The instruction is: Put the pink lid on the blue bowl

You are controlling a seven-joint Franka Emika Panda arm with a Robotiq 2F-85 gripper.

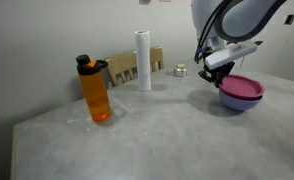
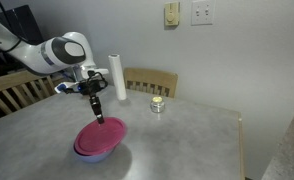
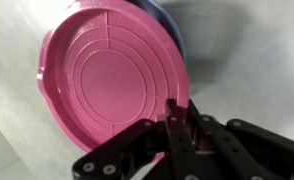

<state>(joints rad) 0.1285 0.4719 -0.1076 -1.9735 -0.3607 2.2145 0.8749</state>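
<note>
Slippage threatens on release, since the gripper pinches the pink lid askew over the blue bowl

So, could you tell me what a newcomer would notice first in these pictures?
The pink lid stands out most: it sits on top of the blue bowl on the grey table, with the gripper at its rim. Next comes the orange bottle, upright and well apart from them, with a white roll standing behind it.
</note>
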